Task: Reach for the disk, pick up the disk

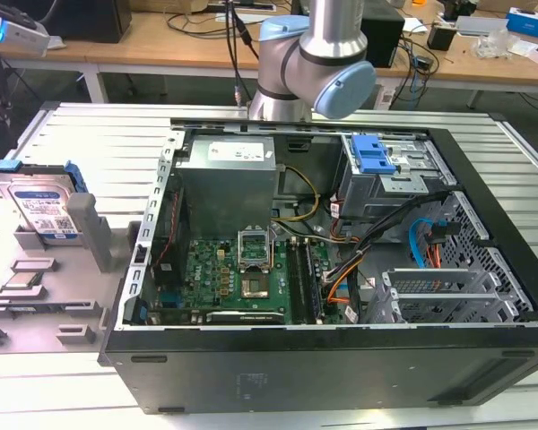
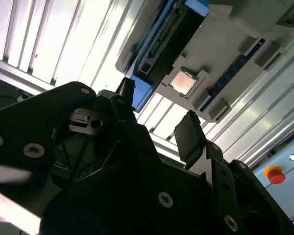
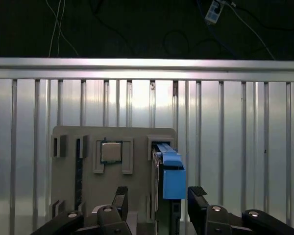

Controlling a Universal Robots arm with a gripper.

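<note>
The disk (image 1: 40,208) stands on edge in a slot of a grey holder plate (image 1: 67,305) at the exterior view's left, its label facing out and blue caddy around it. In the first wrist view the disk (image 3: 169,174) is seen edge-on, its blue caddy end toward the camera. My gripper (image 3: 158,195) is open, its two black fingers apart, and the disk's edge lines up with the gap at some distance beyond them. In the second wrist view the gripper (image 2: 159,115) is open too, with the disk (image 2: 171,34) farther off.
A square silver processor chip (image 3: 111,152) lies in a recess of the holder plate (image 3: 73,181) beside the disk. An open black computer case (image 1: 341,358) takes up the middle of the ribbed metal table (image 1: 63,134). A red stop button (image 2: 275,175) is at the table's side.
</note>
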